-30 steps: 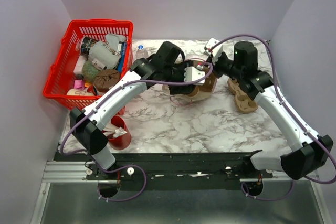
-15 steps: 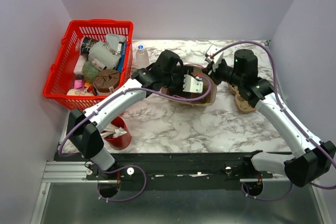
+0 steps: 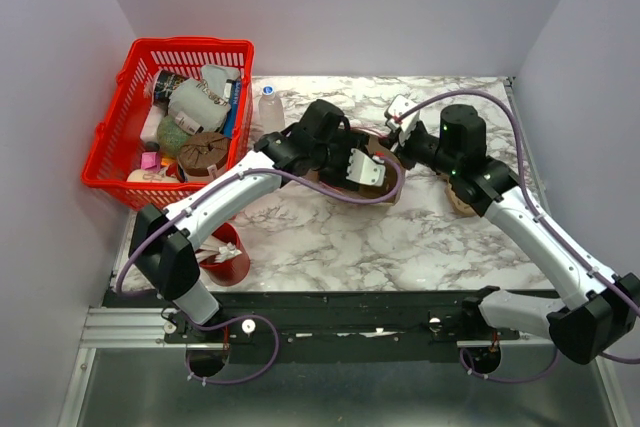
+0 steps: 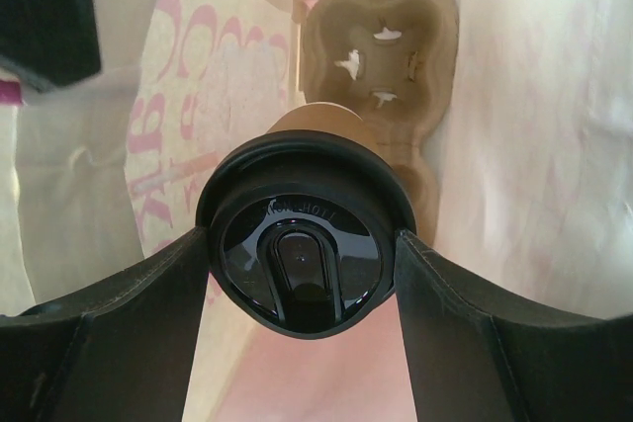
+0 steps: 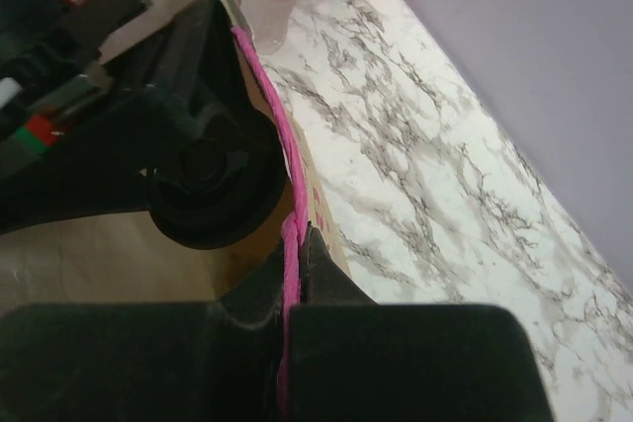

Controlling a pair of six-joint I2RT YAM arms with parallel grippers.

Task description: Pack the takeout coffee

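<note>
In the left wrist view, my left gripper (image 4: 302, 244) is shut on the takeout coffee, its fingers (image 4: 119, 323) pressing both sides of the black lid (image 4: 305, 254). The tan cup body (image 4: 316, 124) hangs below the lid, inside a paper bag with pink print (image 4: 198, 76). A brown pulp carrier (image 4: 381, 46) lies at the bag's bottom. In the top view, my left gripper (image 3: 360, 165) reaches into the bag (image 3: 392, 185). My right gripper (image 3: 397, 137) is shut on the bag's pink handle (image 5: 295, 205) at the rim, seen in the right wrist view (image 5: 300, 234).
A red basket (image 3: 130, 107) with several items stands at the back left, with a clear bottle (image 3: 270, 107) beside it. A red cup of white sticks (image 3: 228, 252) stands front left. Another pulp carrier (image 3: 465, 195) lies on the marble under my right arm.
My left gripper has moved down into the bag with the coffee. My right gripper has shifted slightly left, still holding the bag's handle.
</note>
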